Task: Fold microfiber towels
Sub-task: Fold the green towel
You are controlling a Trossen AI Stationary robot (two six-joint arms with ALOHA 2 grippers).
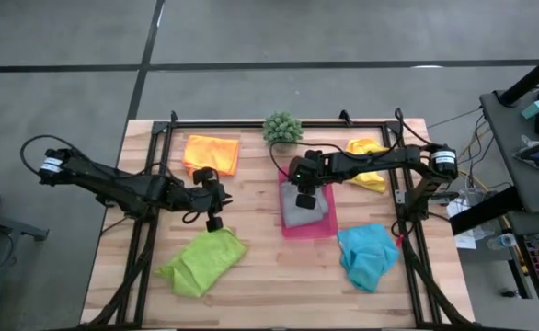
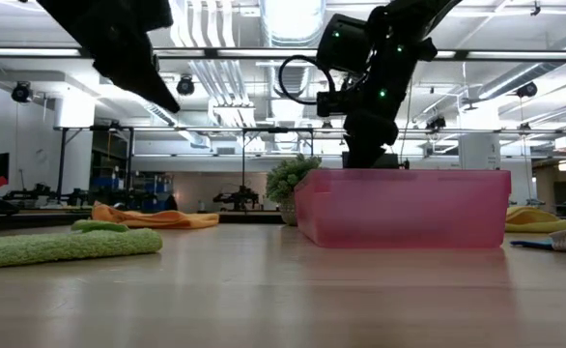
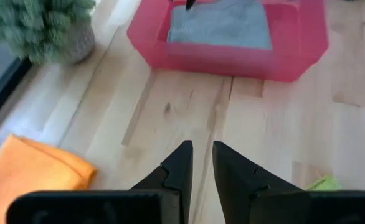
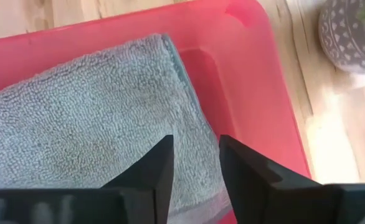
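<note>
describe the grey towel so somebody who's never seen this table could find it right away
Find the pink tray at the middle of the wooden table, below the small potted plant. The grey towel lies folded inside it, under the right gripper; it is the only grey cloth and the only one in the tray.

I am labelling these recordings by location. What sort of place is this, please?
Probably a robotics lab or workshop in an industrial hall. The low view shows exposed ceiling pipes and equipment racks beyond the wooden table; the high view shows a side desk with cables and electronics.
</note>
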